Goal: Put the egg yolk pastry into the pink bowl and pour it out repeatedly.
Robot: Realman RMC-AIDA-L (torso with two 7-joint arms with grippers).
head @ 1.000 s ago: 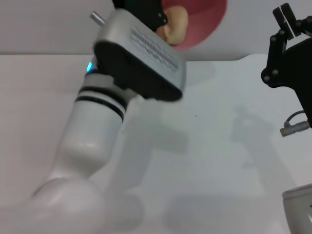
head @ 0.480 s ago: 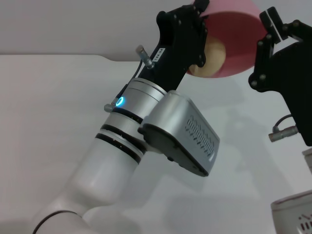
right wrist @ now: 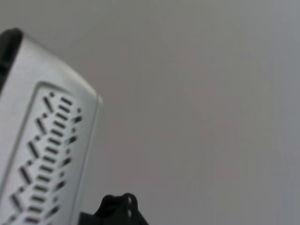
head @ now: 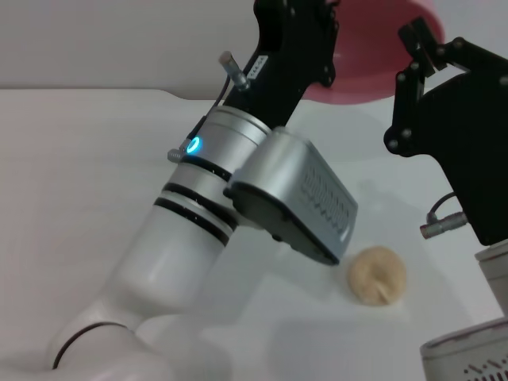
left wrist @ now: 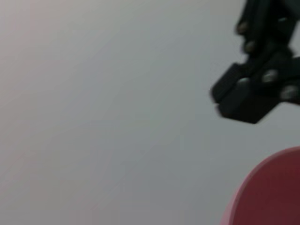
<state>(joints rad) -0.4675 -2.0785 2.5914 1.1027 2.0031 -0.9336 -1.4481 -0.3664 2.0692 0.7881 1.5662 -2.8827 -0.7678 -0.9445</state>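
Pastry (head: 377, 274) lies poured out on the table (head: 79, 175); my left gripper (head: 321, 36) clamps the raised pink bowl (head: 373, 59). Right gripper (head: 425, 48), jaws shut. Refill next.

No legible text or labels

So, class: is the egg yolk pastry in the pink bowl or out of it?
Out. The egg yolk pastry lies on the white table, while the left gripper holds the pink bowl raised above.

A bare white table (head: 95, 159) against a plain grey wall suggests a lab.
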